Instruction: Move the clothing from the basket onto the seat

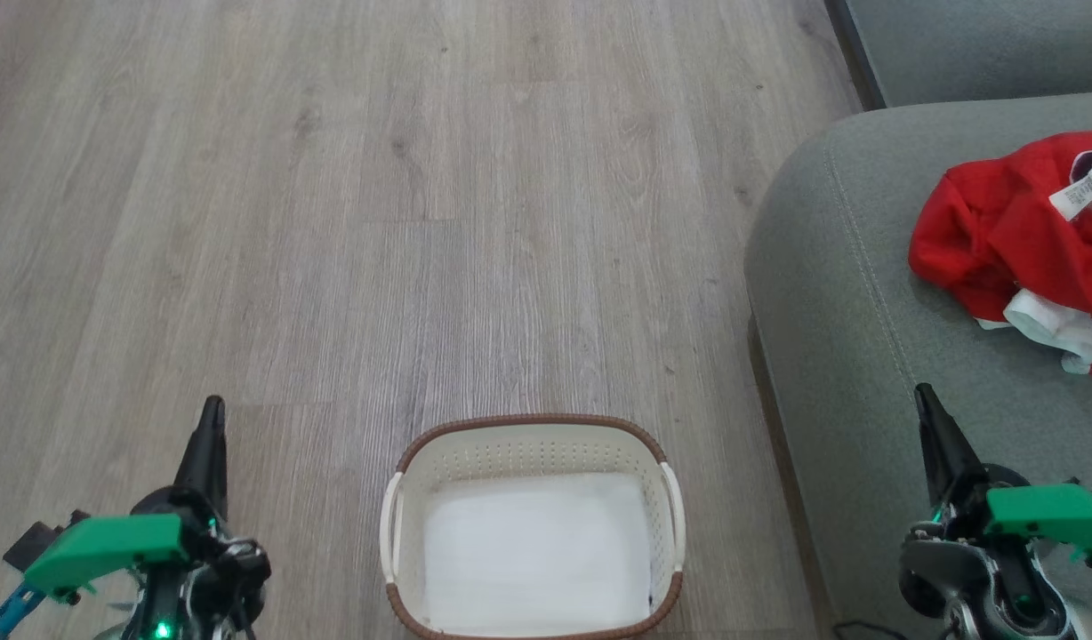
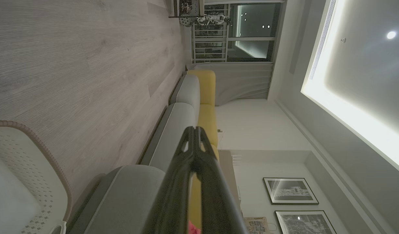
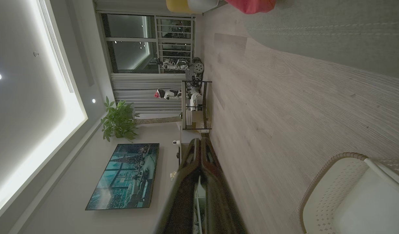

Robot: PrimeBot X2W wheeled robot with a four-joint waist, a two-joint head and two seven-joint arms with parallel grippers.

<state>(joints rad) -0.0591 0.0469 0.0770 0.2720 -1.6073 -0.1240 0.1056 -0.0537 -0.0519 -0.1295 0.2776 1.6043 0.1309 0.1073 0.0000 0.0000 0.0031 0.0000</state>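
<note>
On the wood-plank floor [image 1: 377, 222], at the bottom centre of the head view, the cream perforated basket [image 1: 528, 455] stands upright and empty, its white bottom bare from wall to wall. The clothing [image 1: 999, 231], a crumpled heap of red fabric with white trim and a white care label [image 1: 1075, 197] turned up, lies on the grey-green seat [image 1: 848, 356] to the right. It is well apart from the basket and back from the cushion's rounded corner and stitched seam. The heap runs off the view's right edge. A strip of floor separates the basket's right handle from the seat's side. The left gripper [image 1: 212, 411] hangs over open floor left of the basket, its two dark fingers pressed together on nothing. The right gripper [image 1: 925, 396] is above the seat's near part, short of the clothing, fingers likewise together and holding nothing. Ahead and to the left the floor lies wide and open.
</note>
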